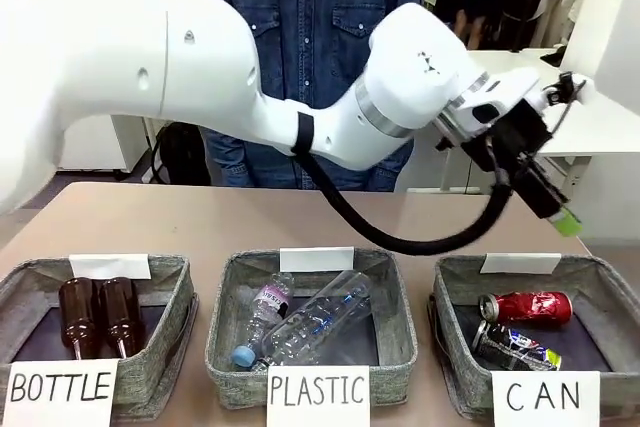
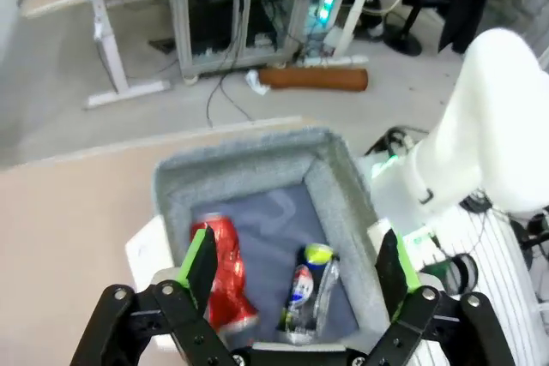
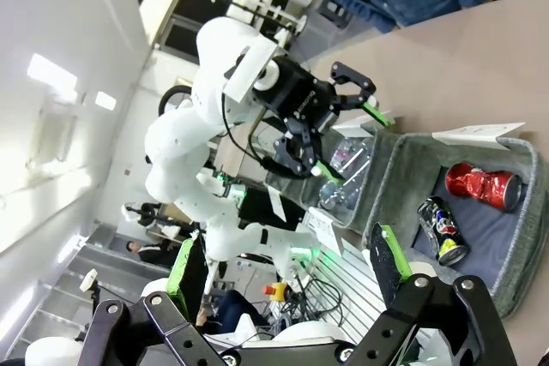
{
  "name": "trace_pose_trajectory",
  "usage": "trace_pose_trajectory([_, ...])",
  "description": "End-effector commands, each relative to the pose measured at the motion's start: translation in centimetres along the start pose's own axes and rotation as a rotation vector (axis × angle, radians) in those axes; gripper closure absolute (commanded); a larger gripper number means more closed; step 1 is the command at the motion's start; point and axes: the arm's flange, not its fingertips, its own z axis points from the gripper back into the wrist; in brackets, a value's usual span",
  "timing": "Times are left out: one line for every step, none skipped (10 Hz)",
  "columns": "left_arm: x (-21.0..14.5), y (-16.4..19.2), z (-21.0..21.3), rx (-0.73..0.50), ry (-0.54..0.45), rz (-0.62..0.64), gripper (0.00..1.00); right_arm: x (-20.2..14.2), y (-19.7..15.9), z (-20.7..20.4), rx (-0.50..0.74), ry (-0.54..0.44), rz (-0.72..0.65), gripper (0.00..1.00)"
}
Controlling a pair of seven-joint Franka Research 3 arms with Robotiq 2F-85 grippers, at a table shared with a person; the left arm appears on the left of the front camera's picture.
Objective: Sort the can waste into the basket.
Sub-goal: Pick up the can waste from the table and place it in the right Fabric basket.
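Both cans lie on their sides in the grey basket (image 1: 600,272) behind the "CAN" sign (image 1: 545,397): the red can (image 1: 525,307) at the back, the silvery-dark printed can (image 1: 515,345) in front of it. My left arm reaches across the table, and my left gripper (image 1: 552,202) hangs above this basket, open and holding nothing. The left wrist view looks down between its spread fingers, my left gripper (image 2: 296,267) over the red can (image 2: 225,276) and the printed can (image 2: 307,297). My right gripper (image 3: 287,270) is open and empty, off to the side, facing the basket (image 3: 515,272).
The "PLASTIC" basket (image 1: 225,327) in the middle holds clear bottles (image 1: 310,322). The "BOTTLE" basket (image 1: 180,307) on the left holds two brown glass bottles (image 1: 95,317). A person in a denim shirt (image 1: 310,7) stands at the table's far side.
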Motion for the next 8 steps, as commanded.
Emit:
trace_pose_trajectory([-1.9,-2.5,6.4,0.105,0.155,0.213,0.04,0.9,-0.4,-2.0,0.013,0.029,0.027,0.0])
trace_pose_trajectory([-4.1,-4.3,9.9,0.182,0.167,0.306,0.04,1.8,-0.6,-4.0,0.036,0.075,0.034,0.0])
trace_pose_trajectory([-6.9,-6.5,13.5,0.279,0.138,0.453,0.04,3.3,-0.8,-7.5,0.072,0.138,0.052,0.0])
trace_pose_trajectory([-9.4,-8.7,16.2,0.342,0.133,0.566,0.04,4.7,-1.0,-11.2,0.087,0.175,0.076,0.0])
trace_pose_trajectory([-11.8,-11.0,18.4,0.368,0.13,0.652,0.04,5.8,-1.4,-15.6,0.045,0.159,0.086,0.0])
trace_pose_trajectory([-14.0,-13.4,20.6,0.387,0.093,0.733,0.04,6.1,-1.5,-20.0,0.011,0.226,0.116,0.0])
trace_pose_trajectory([-15.9,-15.9,22.9,0.407,0.014,0.803,0.04,6.1,-1.7,-24.4,-0.023,0.267,0.144,0.0])
trace_pose_trajectory([-18.1,-18.3,25.6,0.481,-0.058,0.881,0.04,5.6,-2.0,-29.2,-0.029,0.306,0.133,0.0])
